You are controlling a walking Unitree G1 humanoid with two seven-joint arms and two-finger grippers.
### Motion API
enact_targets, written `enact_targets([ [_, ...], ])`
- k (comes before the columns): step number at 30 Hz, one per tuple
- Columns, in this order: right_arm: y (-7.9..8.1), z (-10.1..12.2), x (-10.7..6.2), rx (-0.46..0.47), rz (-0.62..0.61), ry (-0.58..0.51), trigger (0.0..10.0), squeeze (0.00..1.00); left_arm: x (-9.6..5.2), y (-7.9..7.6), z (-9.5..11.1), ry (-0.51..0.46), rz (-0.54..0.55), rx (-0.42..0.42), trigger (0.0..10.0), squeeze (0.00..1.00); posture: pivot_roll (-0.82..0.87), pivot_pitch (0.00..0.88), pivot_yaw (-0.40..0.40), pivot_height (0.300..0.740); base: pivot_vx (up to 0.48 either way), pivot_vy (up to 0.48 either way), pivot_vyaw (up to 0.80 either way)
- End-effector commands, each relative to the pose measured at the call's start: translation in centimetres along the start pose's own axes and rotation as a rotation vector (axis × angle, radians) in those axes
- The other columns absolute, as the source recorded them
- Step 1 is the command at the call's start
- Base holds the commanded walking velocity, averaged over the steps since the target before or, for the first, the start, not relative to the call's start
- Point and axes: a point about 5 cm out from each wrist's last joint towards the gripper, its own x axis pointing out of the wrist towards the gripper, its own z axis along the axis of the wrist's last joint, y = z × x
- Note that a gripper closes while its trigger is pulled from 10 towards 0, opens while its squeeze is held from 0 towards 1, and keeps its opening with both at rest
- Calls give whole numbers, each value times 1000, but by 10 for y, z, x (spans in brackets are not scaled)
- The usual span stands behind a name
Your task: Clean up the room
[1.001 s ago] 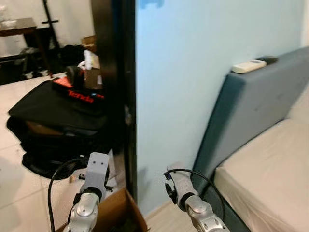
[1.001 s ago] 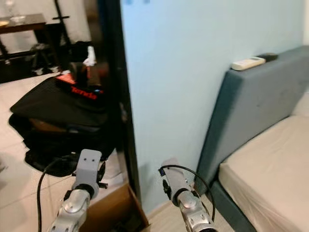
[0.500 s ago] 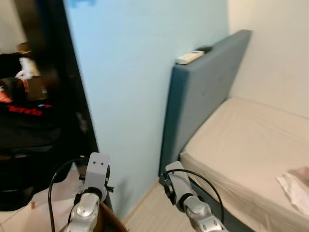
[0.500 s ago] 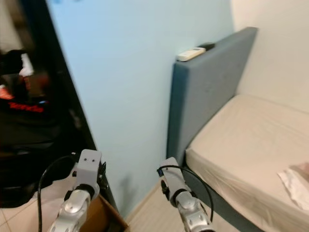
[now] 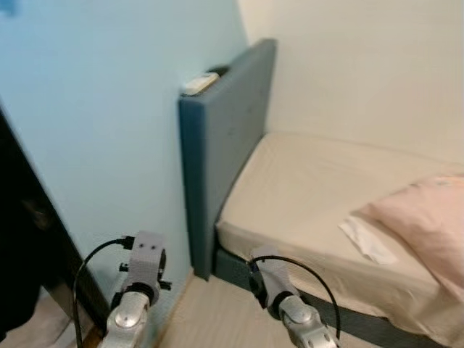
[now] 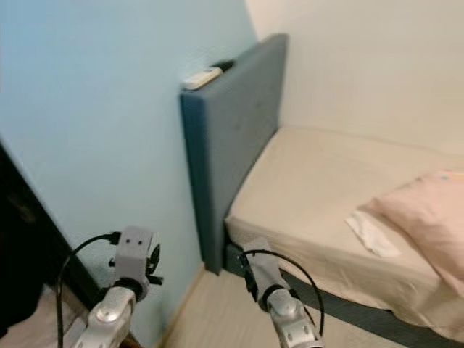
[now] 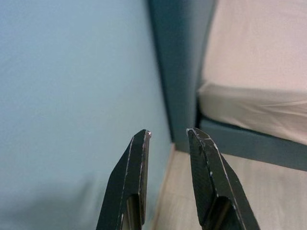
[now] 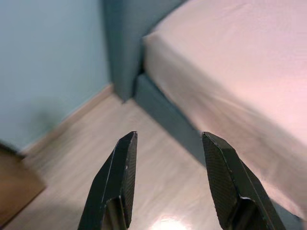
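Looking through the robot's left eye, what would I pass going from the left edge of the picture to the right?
Dark doorway → blue wall → white remote on top of the headboard → cream mattress → white cloth → pink pillow.

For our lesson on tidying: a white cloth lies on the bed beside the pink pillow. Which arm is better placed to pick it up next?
Probably the right. The cloth lies on the bed toward the robot's right, beside the pillow. The right tool, open, points at the bed's edge; the left tool faces the blue wall.
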Motion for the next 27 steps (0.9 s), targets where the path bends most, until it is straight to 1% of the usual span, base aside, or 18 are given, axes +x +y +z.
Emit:
enact_targets([
  [1, -2, 5, -1, 11, -17, -48, 10000, 0, 0, 2, 0, -2, 12, 2, 10000, 0, 81, 4, -17, 734, 0, 0, -800],
  [2, -5, 13, -2, 4, -34, -110, 10000, 0, -1, 3, 0, -1, 19, -1, 10000, 0, 82, 5, -18, 734, 0, 0, -800],
  [3, -5, 13, -2, 4, -34, -110, 10000, 0, -1, 3, 0, -1, 19, -1, 10000, 0, 82, 5, -18, 734, 0, 0, -800],
  [4, -7, 18, -3, -3, -42, -151, 10000, 0, -1, 3, -1, 1, 20, -4, 10000, 0, 82, 5, -19, 734, 0, 0, -800],
  [6, -7, 18, -3, -3, -42, -151, 10000, 0, -1, 3, -1, 1, 20, -4, 10000, 0, 82, 5, -19, 734, 0, 0, -800],
  [7, -10, 27, -6, -14, -60, -229, 10000, 0, -2, 3, 0, -4, 22, -9, 10000, 0, 80, 7, -19, 734, 0, 0, -800],
  [9, -10, 27, -6, -14, -60, -229, 10000, 0, -2, 3, 0, -4, 22, -9, 10000, 0, 80, 7, -19, 734, 0, 0, -800],
  [11, -14, 33, -11, -15, -73, -292, 10000, 0, -3, 2, 1, -17, 23, -21, 10000, 0, 78, 7, -19, 734, 0, 0, -800],
  [23, -17, 31, -17, 6, -78, -325, 10000, 0, -5, 1, 9, -60, 17, -66, 10000, 0, 76, 8, -16, 734, 0, 0, -800],
  [24, -16, 31, -18, 18, -74, -336, 10000, 0, -6, -1, 11, -73, -3, -83, 10000, 0, 75, 10, -14, 734, 0, 0, -406],
  [25, -16, 31, -18, 18, -74, -336, 10000, 0, -6, -1, 11, -73, -3, -83, 10000, 0, 75, 10, -14, 734, 0, 0, -406],
  [27, -15, 32, -20, -2, -65, -357, 10000, 0, -9, -4, 16, -105, -34, -94, 10000, 0, 73, 12, -13, 734, 0, 0, 0],
])
